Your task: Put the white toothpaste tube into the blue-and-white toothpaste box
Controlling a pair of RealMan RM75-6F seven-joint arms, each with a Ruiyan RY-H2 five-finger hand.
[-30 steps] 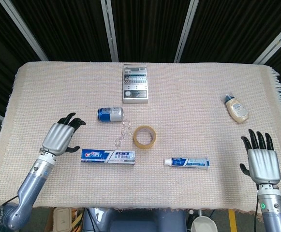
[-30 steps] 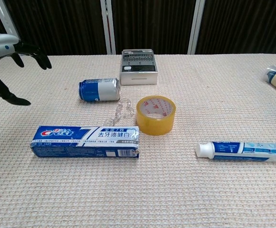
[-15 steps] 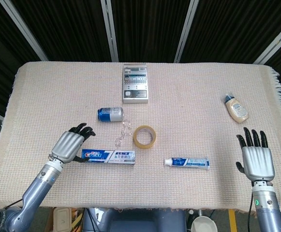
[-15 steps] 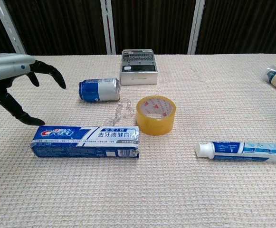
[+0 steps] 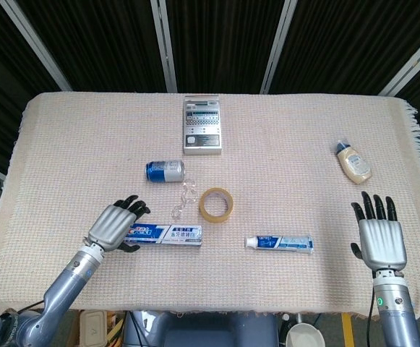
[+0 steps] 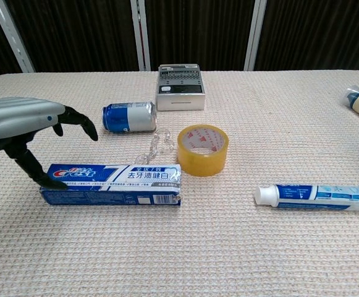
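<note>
The left hand (image 5: 116,225) hovers spread at the box's (image 5: 162,233) left end, holding nothing, the right hand (image 5: 380,238) open and empty beside the tube (image 5: 278,243) on the bench (image 5: 303,108), so a clumsy close may shove the box away.

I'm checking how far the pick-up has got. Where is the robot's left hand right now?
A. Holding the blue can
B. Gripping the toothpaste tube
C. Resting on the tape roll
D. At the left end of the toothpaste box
D: the left hand arches over the left end of the toothpaste box, one dark fingertip down at its edge, far from the toothpaste tube.
</note>
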